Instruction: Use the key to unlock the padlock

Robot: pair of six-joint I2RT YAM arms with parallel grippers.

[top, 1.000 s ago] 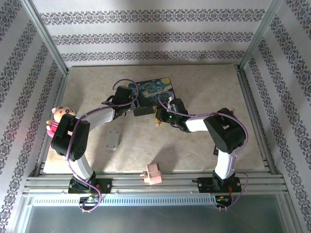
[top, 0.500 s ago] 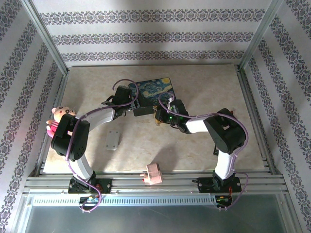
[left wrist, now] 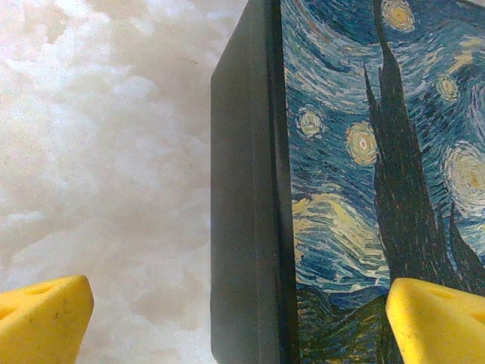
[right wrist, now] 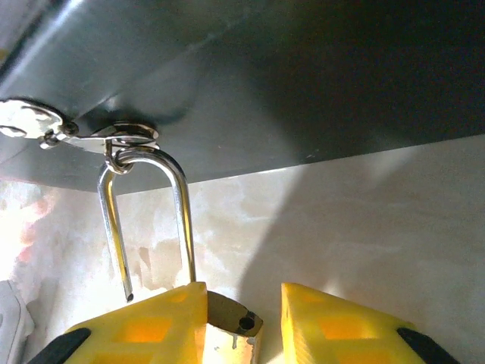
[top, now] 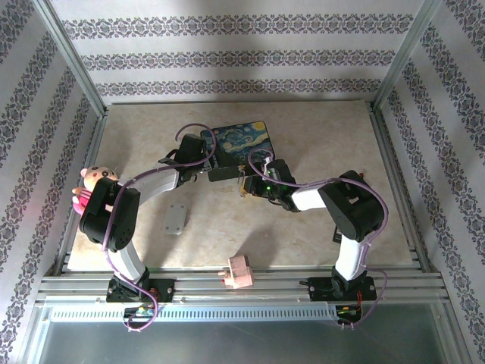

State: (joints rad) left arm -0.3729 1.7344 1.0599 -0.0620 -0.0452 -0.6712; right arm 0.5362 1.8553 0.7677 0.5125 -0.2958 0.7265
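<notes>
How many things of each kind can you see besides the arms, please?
Tin: 1
Padlock: 1
Grey plate: 1
Doll: 1
Pink block: 1
Total: 5

No legible text or labels.

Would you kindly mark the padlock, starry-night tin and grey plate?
padlock (right wrist: 226, 332): right wrist view, its body.
starry-night tin (left wrist: 364, 152): left wrist view, painted lid.
grey plate (top: 176, 219): top external view, centre.
</notes>
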